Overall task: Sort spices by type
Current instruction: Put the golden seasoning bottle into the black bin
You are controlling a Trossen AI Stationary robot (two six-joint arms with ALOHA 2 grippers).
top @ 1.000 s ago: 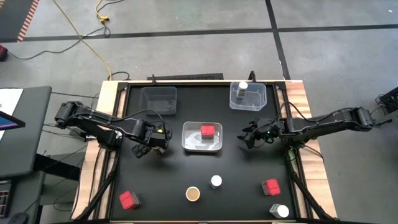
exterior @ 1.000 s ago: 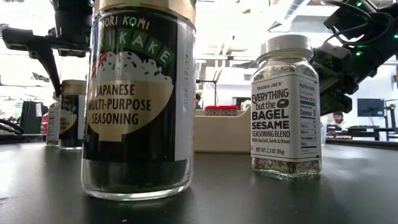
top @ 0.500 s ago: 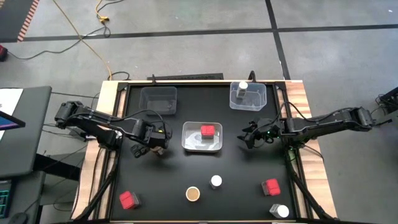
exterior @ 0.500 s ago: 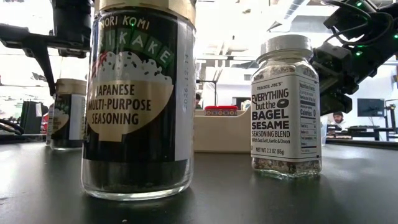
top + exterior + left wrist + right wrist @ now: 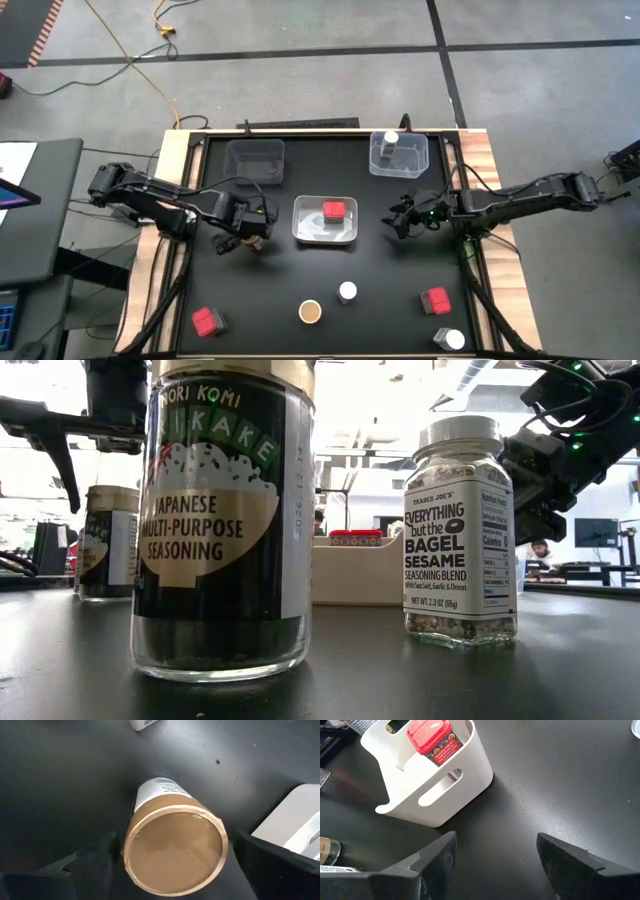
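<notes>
My left gripper [image 5: 246, 232] hangs open over a brown-topped jar [image 5: 175, 851] that stands upright on the black table, left of the white tray [image 5: 300, 232]. Its fingers [image 5: 95, 862] flank the lid. The same jar shows in the low view [image 5: 107, 542]. My right gripper [image 5: 400, 220] hovers open and empty, right of the tray. The tray holds one red block [image 5: 334, 211]. A white-lidded jar [image 5: 390, 146] stands in the far right clear tray. Near the front stand a second brown-topped jar [image 5: 310, 312], two white-lidded jars [image 5: 347, 292] [image 5: 453, 340] and two red blocks [image 5: 207, 320] [image 5: 435, 300]. My left gripper comes from above with one finger on each side of the brown-topped jar's lid rim [image 5: 131, 836]. Narrow dark gaps seem to show beside the rim, and I cannot tell whether either finger touches it. The jar stands on the table on its own base.
An empty clear tray [image 5: 255, 160] sits at the far left. The wooden table border [image 5: 480, 150] frames the black surface. Open black surface lies between the white tray and the front row of containers.
In the low view the left gripper's visible finger has drawn a little away from the brown-topped jar, toward the table's left. The jar has shifted slightly to the left and stands still now. The right arm has kept still.
</notes>
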